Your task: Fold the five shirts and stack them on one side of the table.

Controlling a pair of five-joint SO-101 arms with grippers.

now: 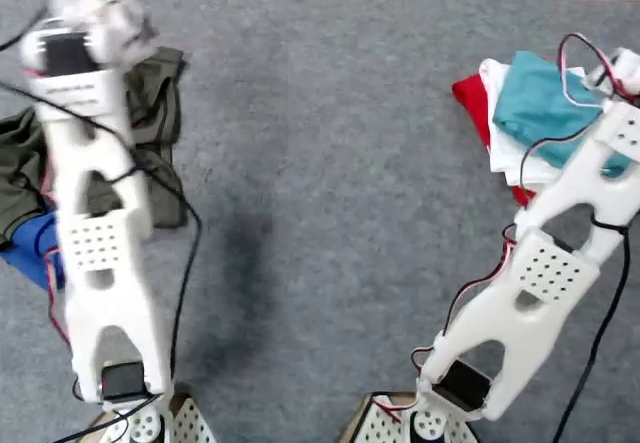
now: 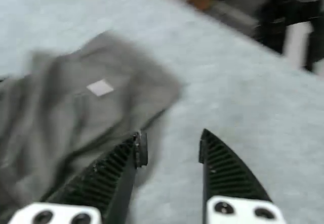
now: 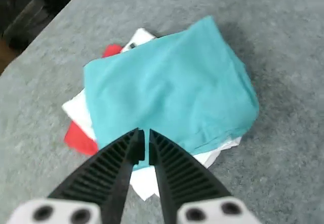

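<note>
Shirts: teal shirt (image 3: 167,90) tops a folded stack on white shirt (image 1: 505,148) and red shirt (image 1: 470,98), near the table's (image 1: 330,213) right edge. Olive shirt (image 2: 76,118) lies crumpled at the left edge. Blue shirt (image 1: 25,243) beside it is partly hidden by the left arm and cut off by the frame. Mid-table is open. Left gripper (image 2: 170,145) has its fingers apart over the olive shirt's corner; contact unclear. Right gripper (image 3: 144,135) has its fingers together over the teal shirt.

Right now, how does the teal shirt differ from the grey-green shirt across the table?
The teal shirt is folded into a neat rectangle; the grey-green shirt lies rumpled and unfolded. The teal shirt tops a stack, over a white shirt and a red shirt; the grey-green shirt lies on the table itself. Both are plain cloth shirts lying near a robot arm.
</note>
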